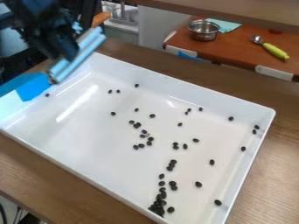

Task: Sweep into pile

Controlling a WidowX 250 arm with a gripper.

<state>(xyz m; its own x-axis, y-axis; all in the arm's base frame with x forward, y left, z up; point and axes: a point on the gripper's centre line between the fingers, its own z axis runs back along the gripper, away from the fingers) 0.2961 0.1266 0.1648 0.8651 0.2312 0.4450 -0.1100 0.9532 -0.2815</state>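
Note:
At the upper left, my black gripper (pixel 67 48) is over the tray's back left corner, blurred. It is shut on a light blue bar-shaped sweeping tool (pixel 85 52), which slants down to the left, its lower end above the tray's left side. The white tray (pixel 125 192) holds small black beans. A dense pile of beans (pixel 157 207) lies by the front edge, with a loose trail of them leading up from it. A looser cluster (pixel 141 145) lies near the middle, and single beans (pixel 212 162) are scattered to the right and toward the back.
Bright blue material (pixel 33 87) hangs over the tray's left corner. The tray's raised walls surround the beans on a wooden table (pixel 274 175). Behind, a brown surface holds a metal pot (pixel 203 30), a green-handled spoon (pixel 274 51) and a teal cloth (pixel 225 25).

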